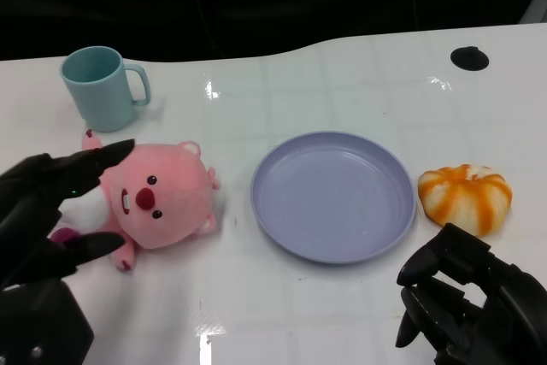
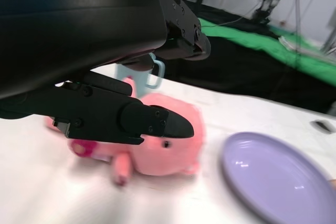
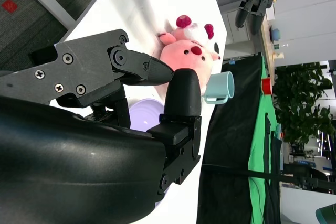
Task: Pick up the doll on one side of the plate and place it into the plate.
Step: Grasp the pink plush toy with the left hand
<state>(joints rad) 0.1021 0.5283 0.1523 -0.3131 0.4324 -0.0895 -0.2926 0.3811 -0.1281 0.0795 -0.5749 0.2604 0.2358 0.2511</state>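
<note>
A pink plush doll [image 1: 162, 198] lies on the white table just left of the lilac plate [image 1: 333, 196], which has nothing in it. My left hand [image 1: 51, 211] is spread around the doll's left side, one finger above its head and one near its foot, holding nothing. The left wrist view shows the doll [image 2: 168, 145] beyond those fingers [image 2: 152, 121] and the plate [image 2: 278, 182] further on. My right hand [image 1: 466, 301] hangs with curled fingers near the table's front, below the plate's right edge. The right wrist view shows the doll [image 3: 189, 59] past its fingers [image 3: 184, 95].
A teal mug [image 1: 101, 87] stands behind the doll at the back left. An orange-and-white pumpkin-shaped toy [image 1: 466, 197] lies right of the plate, just beyond my right hand. A black round hole [image 1: 469, 58] marks the table's far right.
</note>
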